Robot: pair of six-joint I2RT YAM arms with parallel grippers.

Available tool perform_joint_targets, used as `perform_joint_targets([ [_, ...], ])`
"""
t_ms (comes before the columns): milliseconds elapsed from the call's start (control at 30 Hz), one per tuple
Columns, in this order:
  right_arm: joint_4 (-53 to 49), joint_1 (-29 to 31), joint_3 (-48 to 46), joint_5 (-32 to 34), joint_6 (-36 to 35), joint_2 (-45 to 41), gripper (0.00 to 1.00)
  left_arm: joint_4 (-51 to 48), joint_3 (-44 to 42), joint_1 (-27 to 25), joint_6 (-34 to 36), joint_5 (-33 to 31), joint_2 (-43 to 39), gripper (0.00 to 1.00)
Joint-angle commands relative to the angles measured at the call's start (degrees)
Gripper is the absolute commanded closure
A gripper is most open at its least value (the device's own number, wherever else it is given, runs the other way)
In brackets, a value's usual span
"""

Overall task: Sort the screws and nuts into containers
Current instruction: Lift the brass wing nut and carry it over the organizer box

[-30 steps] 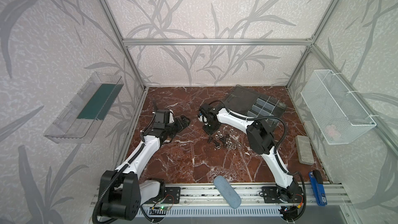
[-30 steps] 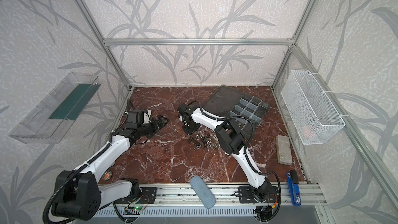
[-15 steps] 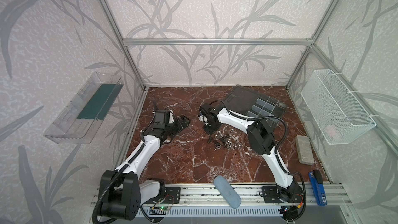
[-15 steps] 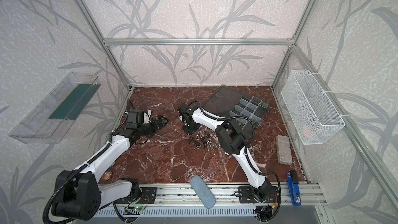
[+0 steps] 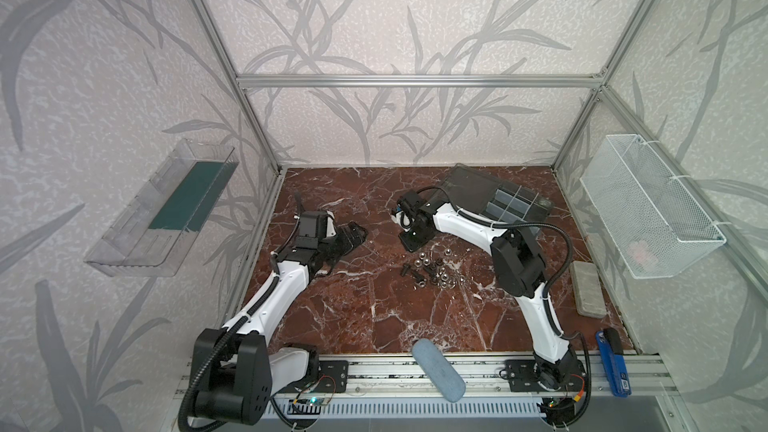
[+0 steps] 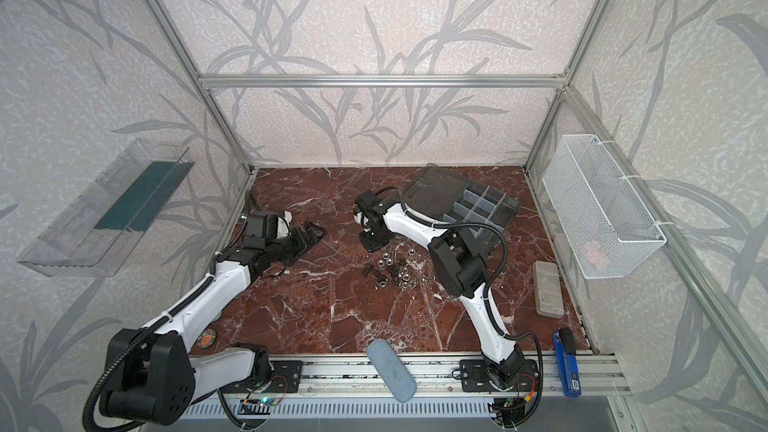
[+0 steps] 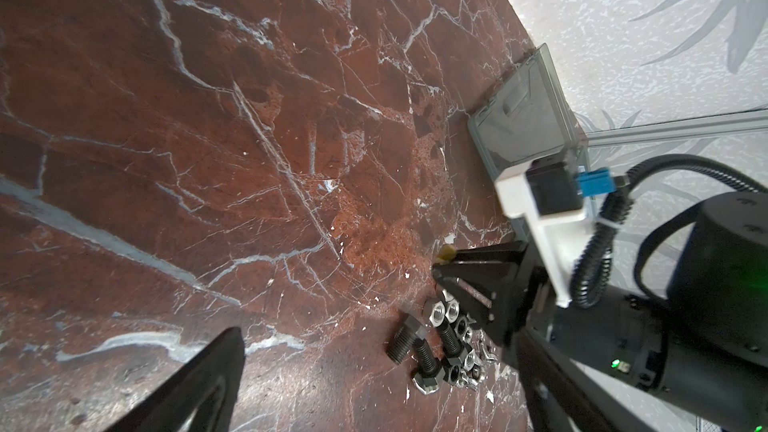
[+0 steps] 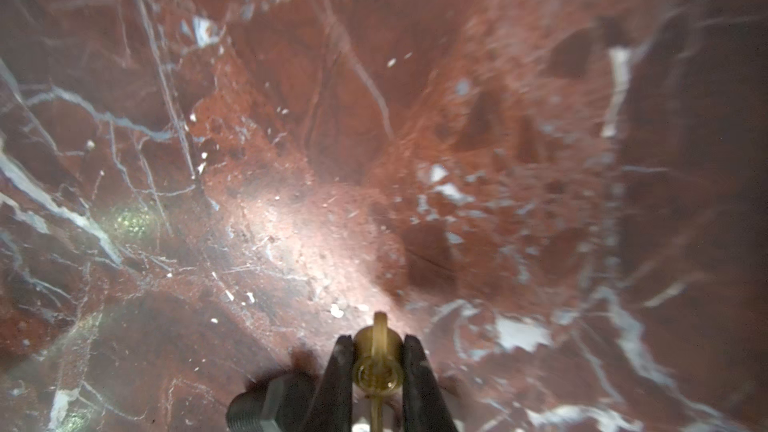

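The right tool (image 8: 377, 340) is closed on a small brass piece (image 8: 377, 369). The piece is pinched between the two black fingers (image 8: 337, 376), with a thin brass stub poking out past the tips. In the left wrist view the same piece (image 7: 446, 252) shows as a yellowish dot at the tool's tip, low over the desk (image 7: 208, 139). Whether it touches the surface I cannot tell. A black screw (image 8: 257, 405) lies just beside the fingers.

In both top views the right tool (image 5: 412, 241) (image 6: 374, 238) points down near the desk's middle, at 11 o'clock of the loose pile and close to it. The pile is black screws (image 5: 411, 271) and silver nuts (image 5: 442, 280) bunched together, lying at the desk's centre, a little toward 3 o'clock.

The box (image 5: 540, 214) sits at 1 o'clock on the desk, near the back wall. Its smoky lid (image 5: 469, 187) is open, at 10 o'clock of the compartments (image 5: 509, 205). What the compartments hold is too small to tell.

The left tool (image 5: 352, 233) is at 9 o'clock of the pile, well apart from it. Its jaws are spread and hold nothing.
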Motion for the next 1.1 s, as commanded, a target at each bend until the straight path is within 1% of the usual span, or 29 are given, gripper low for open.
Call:
perform_joint_targets([
  [0,-0.44,-4.0,-1.48,0.88,-0.22,-6.31,1.0,0.65,-0.87,0.24,-0.15,-0.01,-0.24,0.01],
  [167,-0.43,-10.68,-6.71,3.47,0.04,-12.48,1.0,0.56,-0.96,0.24,-0.24,-0.06,-0.82,0.01],
  [267,-2.39,-15.09,-9.66,9.9,0.92,-16.31,1.0,0.58,-1.0,0.24,-0.4,0.2,-0.8,0.01],
  [333,-3.48,-18.74,-11.94,11.8,1.46,-18.55,1.0,0.65,-1.06,0.16,-0.58,0.46,-0.76,0.01],
  [500,-2.69,-27.14,-17.71,10.86,3.67,-23.09,1.0,1.27,-1.31,0.15,-1.09,0.47,-0.83,0.01],
  [600,-2.33,-30.28,-19.77,10.16,4.31,-24.03,1.0,1.65,-1.31,0.09,-1.47,0.69,-0.6,0.0],
  [800,-2.89,-31.81,-21.69,11.67,4.1,-23.9,1.0,2.35,-1.13,-0.02,-2.11,1.26,0.45,0.01],
  [1067,-1.39,-31.91,-24.64,10.57,4.6,-23.34,1.0,2.45,-0.96,-0.13,-2.26,1.18,0.47,0.01],
])
